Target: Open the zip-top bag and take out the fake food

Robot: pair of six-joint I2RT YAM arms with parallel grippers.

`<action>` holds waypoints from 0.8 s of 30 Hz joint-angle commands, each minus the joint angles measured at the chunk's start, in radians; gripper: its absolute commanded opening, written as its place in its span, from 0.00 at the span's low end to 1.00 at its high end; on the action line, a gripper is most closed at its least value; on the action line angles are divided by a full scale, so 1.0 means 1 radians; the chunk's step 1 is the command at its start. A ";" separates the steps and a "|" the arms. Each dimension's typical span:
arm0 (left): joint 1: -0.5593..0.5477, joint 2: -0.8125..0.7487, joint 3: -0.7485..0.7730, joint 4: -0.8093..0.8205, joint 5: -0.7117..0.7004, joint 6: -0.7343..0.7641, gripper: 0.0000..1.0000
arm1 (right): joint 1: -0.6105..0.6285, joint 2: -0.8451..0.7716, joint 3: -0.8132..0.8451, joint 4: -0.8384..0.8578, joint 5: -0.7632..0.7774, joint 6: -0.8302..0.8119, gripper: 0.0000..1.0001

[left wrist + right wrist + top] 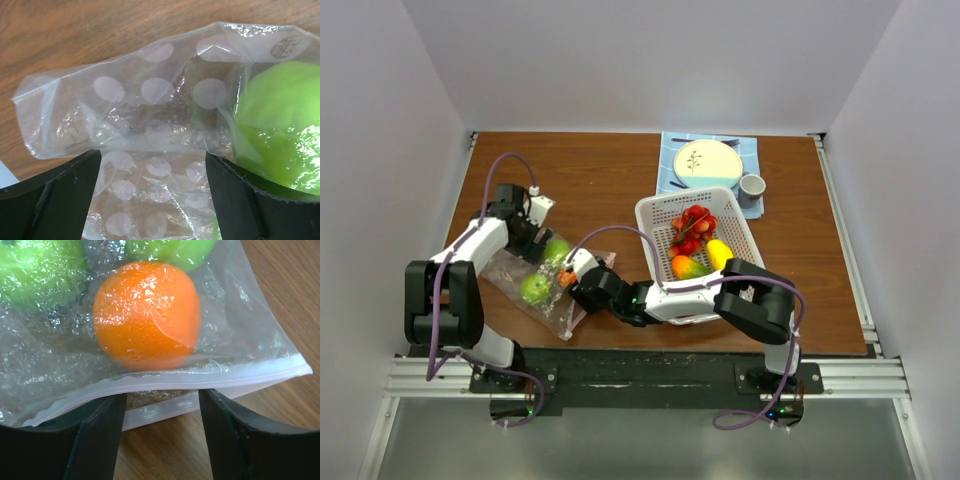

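Clear plastic zip-top bag (552, 308) lies at 8 o'clock on the table (620, 180), with orange (146, 315) and green fruit (35, 270) inside. Around it the left gripper (151, 167) and right gripper (162, 402) stand wide, holding nothing. The thin zip edge (165, 381) may slip away as the right one closes.

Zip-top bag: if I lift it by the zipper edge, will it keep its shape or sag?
Likely floppy: the zip-top bag looks thin and crumpled. The orange and green fruit inside look round, so they would probably roll toward the low end.
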 commanded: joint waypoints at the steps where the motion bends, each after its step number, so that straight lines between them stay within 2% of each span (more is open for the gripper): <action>1: -0.018 0.010 -0.033 0.024 0.008 -0.004 0.90 | -0.001 0.005 0.031 0.054 -0.013 -0.026 0.70; 4: -0.027 0.016 -0.071 0.031 0.002 0.022 0.90 | -0.001 0.019 0.028 0.075 0.022 -0.021 0.87; 8: -0.044 0.024 -0.099 0.028 0.006 0.045 0.89 | -0.001 0.027 0.031 0.091 0.004 -0.032 0.99; 14: -0.070 0.028 -0.111 0.013 0.020 0.070 0.88 | -0.002 0.047 0.073 0.097 0.004 -0.043 0.99; 20: -0.101 0.031 -0.139 0.008 0.006 0.098 0.86 | 0.002 -0.011 0.036 0.204 -0.022 -0.061 0.99; 24: -0.119 0.022 -0.148 -0.008 0.023 0.107 0.86 | 0.002 0.002 0.074 0.165 -0.015 -0.076 0.99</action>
